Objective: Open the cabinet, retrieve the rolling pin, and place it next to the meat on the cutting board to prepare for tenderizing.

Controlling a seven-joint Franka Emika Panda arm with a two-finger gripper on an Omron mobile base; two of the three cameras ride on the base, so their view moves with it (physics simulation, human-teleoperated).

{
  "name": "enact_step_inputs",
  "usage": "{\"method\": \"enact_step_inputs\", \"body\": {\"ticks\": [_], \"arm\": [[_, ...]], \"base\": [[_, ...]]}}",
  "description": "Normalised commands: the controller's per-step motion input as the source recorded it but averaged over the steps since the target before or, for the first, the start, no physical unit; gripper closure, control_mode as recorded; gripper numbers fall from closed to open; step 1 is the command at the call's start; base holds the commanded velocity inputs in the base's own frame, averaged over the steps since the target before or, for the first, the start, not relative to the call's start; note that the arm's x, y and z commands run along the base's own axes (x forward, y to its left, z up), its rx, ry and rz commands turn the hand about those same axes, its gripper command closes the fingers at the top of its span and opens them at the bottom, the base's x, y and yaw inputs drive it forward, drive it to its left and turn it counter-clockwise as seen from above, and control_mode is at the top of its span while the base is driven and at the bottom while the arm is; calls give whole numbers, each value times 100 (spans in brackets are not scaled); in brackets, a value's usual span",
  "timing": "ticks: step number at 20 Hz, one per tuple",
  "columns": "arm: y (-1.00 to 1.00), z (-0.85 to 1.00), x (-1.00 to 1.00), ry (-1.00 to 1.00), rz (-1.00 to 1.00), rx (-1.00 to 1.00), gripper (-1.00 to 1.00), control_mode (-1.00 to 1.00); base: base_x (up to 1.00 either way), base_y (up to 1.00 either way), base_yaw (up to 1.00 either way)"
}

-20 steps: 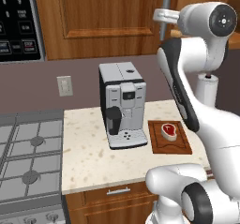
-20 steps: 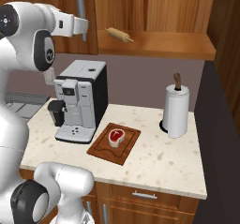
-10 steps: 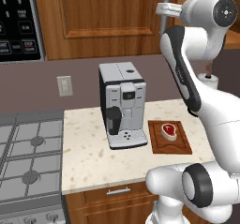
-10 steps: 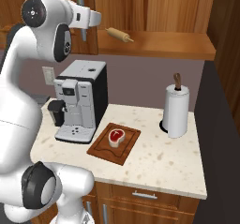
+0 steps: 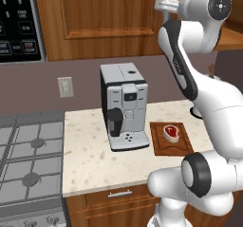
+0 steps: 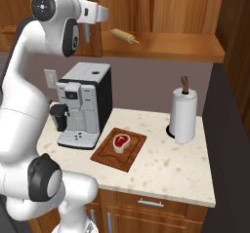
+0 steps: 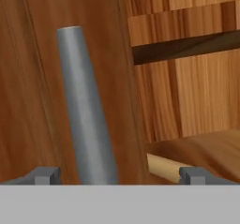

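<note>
The cabinet (image 6: pixel 171 8) shows its wooden shelf (image 6: pixel 161 46), and the rolling pin (image 6: pixel 124 36) lies on that shelf at a slant. My gripper (image 6: pixel 106 13) is up at cabinet height, just left of the pin, open and holding nothing. In the hand view the gripper (image 7: pixel 120 176) looks past a door's silver bar handle (image 7: pixel 86 110) at one end of the rolling pin (image 7: pixel 164 168). Down on the counter, the meat (image 6: pixel 120 142) rests on the cutting board (image 6: pixel 105 154), also seen from the left as the meat (image 5: pixel 171 132) on the cutting board (image 5: pixel 161 147).
A coffee machine (image 6: pixel 83 105) stands left of the board and a paper towel roll (image 6: pixel 183 115) to its right. Further left are a stove (image 5: pixel 28 159) and a microwave (image 5: pixel 16 22). A closed cabinet door (image 5: pixel 104 12) hangs above the coffee machine.
The arm has straightened upward, and the hand has risen and shifted right toward the shelf and the rolling pin. The jaws stayed open. Nothing on the counter moved.
</note>
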Motion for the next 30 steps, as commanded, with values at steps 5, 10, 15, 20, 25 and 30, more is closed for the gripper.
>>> {"method": "enact_step_inputs", "body": {"ticks": [5, 10, 15, 20, 25, 30], "arm": [[0, 0, 30, 0, 0, 0, -100, -100], [2, 0, 26, 0, 0, 0, -100, -100], [11, 0, 29, 0, 0, -1, 100, -100], [5, 0, 23, 0, 0, -1, 100, -100], [0, 0, 11, 0, 0, 0, 100, -100], [0, 0, 17, 0, 0, 0, 100, -100]], "base": [[0, 0, 0], [0, 0, 0], [0, 0, 0], [0, 0, 0], [0, 0, 0], [0, 0, 0]]}}
